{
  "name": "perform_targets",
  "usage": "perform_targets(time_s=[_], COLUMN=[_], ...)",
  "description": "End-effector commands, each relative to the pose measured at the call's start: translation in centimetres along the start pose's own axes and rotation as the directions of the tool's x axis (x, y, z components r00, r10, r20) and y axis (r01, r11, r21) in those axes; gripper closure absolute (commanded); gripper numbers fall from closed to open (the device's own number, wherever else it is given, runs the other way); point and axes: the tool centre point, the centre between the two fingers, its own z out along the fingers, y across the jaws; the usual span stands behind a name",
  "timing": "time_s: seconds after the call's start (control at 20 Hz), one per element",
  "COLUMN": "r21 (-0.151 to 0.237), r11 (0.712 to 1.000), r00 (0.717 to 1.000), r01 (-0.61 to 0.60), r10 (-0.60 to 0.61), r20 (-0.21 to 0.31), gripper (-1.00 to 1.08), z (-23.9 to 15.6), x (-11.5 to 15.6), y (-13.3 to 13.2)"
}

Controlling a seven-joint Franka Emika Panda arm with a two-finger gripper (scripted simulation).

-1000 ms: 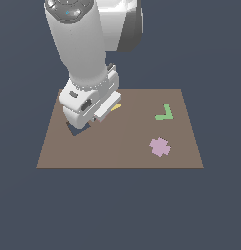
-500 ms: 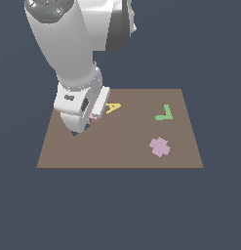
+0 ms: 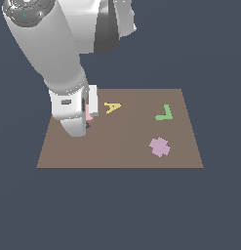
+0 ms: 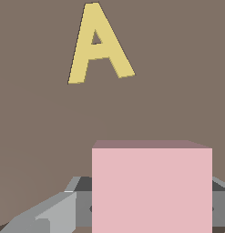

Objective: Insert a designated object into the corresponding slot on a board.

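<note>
Pink square tile (image 4: 151,186) — pale, flat-faced, held between the end effector (image 3: 86,117) fingers above the brown board (image 3: 122,146), left of the exterior view's centre. A dark sliver of slot (image 3: 87,126) shows just beneath it, mostly hidden by the arm. Nearby lies a yellow letter A (image 4: 98,43); a green L-piece (image 3: 164,113) and lilac cross (image 3: 160,146) lie well apart.

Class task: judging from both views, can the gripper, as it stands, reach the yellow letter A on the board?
Probably not yet: the gripper is shut on the pink tile, so the letter A, though near and unobstructed, cannot be grasped.
</note>
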Motion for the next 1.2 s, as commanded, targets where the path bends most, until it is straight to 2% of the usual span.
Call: perform_targets(time_s=[0.0,0.55,0.85,1.15], r21=[-0.001,0.0,0.0,0.001], r11=[0.996,0.932,0.896,0.878], r00=[0.996,0.932,0.896,0.878], r01=[0.089,0.363,0.443,0.479], r10=[-0.089,-0.363,-0.443,-0.479], r20=[0.0,0.001,0.0,0.0], gripper=[1.08,1.08,1.08,1.08], z=[-0.1,-0.2,-0.2,-0.2], x=[-0.6,-2.1,-2.4,-2.5], y=[0.4,1.9,2.5,2.7])
